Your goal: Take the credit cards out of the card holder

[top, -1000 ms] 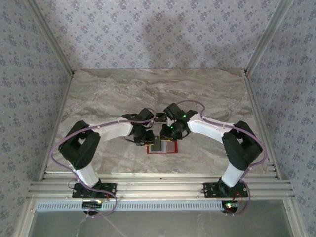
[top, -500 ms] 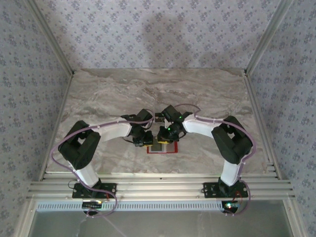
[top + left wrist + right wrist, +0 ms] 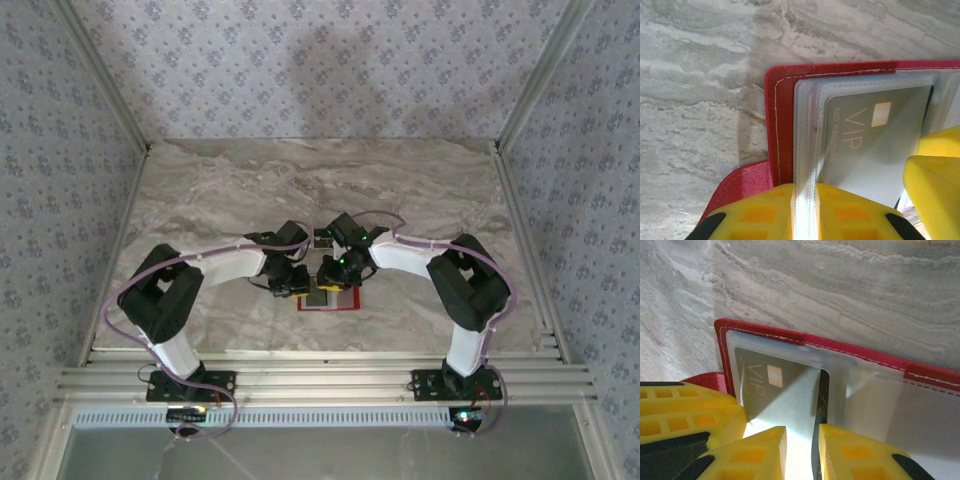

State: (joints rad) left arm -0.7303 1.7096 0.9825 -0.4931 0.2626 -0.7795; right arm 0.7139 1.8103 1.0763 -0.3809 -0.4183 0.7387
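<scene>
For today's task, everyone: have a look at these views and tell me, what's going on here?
Two robot arms meet over an open red card holder lying on the marble table. The left gripper is pinched on the edge of a clear pocket leaf, apparently steadying the holder. The right gripper straddles the pocket holding a grey credit card lettered VIP; whether it grips anything is unclear. The card sits inside its pocket, not yet out.

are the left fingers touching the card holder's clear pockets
Touching. The left wrist view shows the left fingers pinched on either side of a clear pocket edge of the card holder, with no gap.
</scene>
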